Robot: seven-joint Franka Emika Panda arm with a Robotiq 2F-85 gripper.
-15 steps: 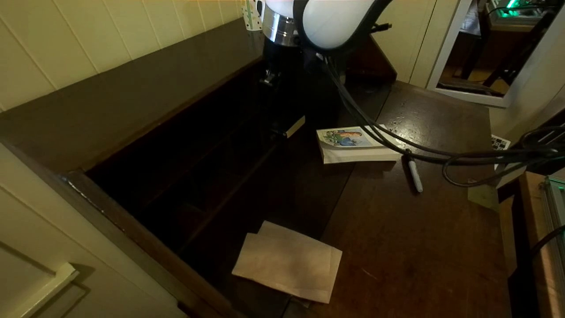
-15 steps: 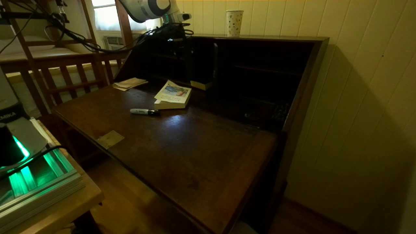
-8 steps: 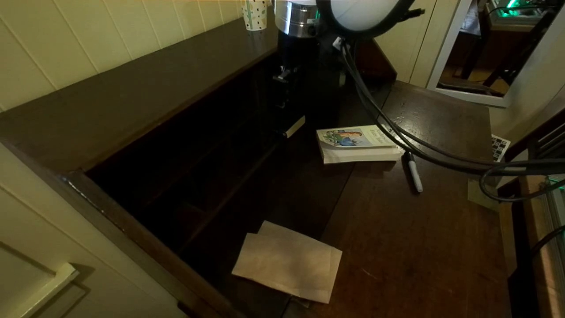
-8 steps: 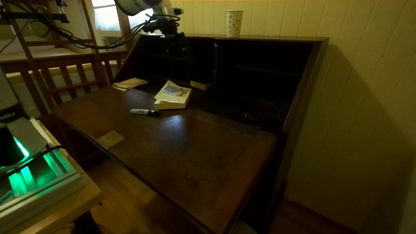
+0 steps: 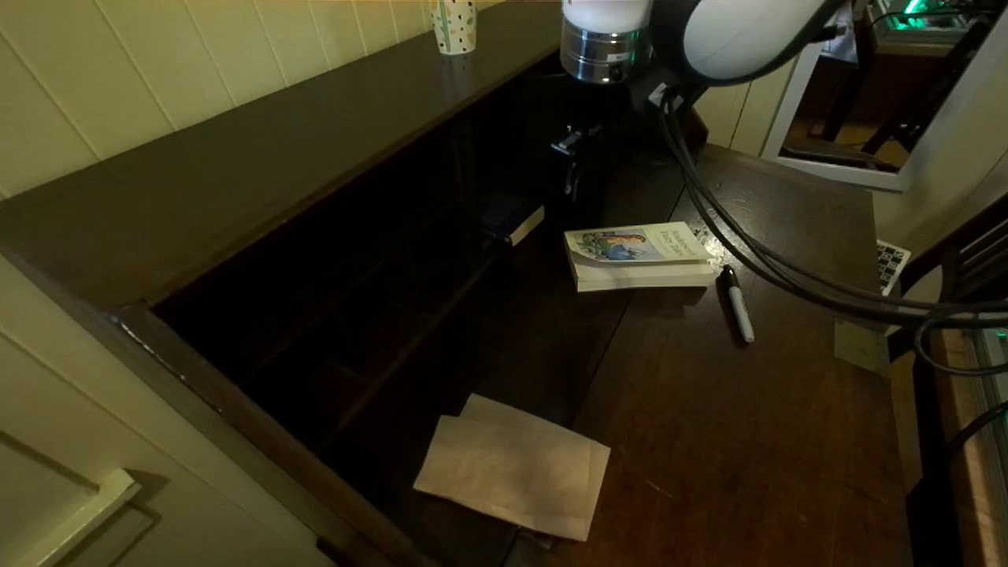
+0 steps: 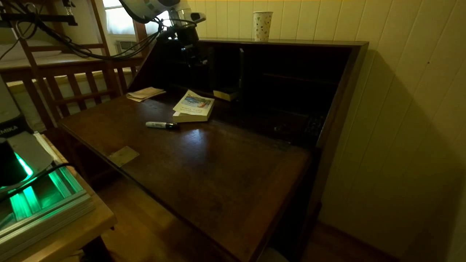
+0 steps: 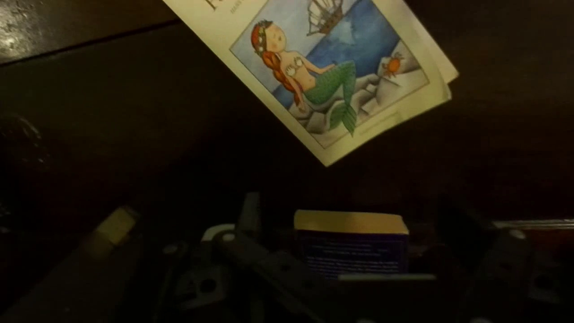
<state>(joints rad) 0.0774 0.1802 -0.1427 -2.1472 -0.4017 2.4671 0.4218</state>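
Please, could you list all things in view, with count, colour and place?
Desk: one, dark brown, centre.
Cup: one, white with spots, upright on the desk's top.
Mermaid book: one, cream, on the desk.
Blue book: one, dark blue, in the desk's shelves.
Marker: one, white with black cap, beside the mermaid book.
Paper: count unclear, tan, on the desk.
Patch: one, yellowish, at the desk's front edge.
Checked card: one, black and white, past that edge.
Bed: one, brown, beyond the desk.
Robot base: one, grey, before the desk.
Robot arm: one, white and black, above the desk.
Cables: several, black, on the arm.
Gripper: one, black, open, over the desk.
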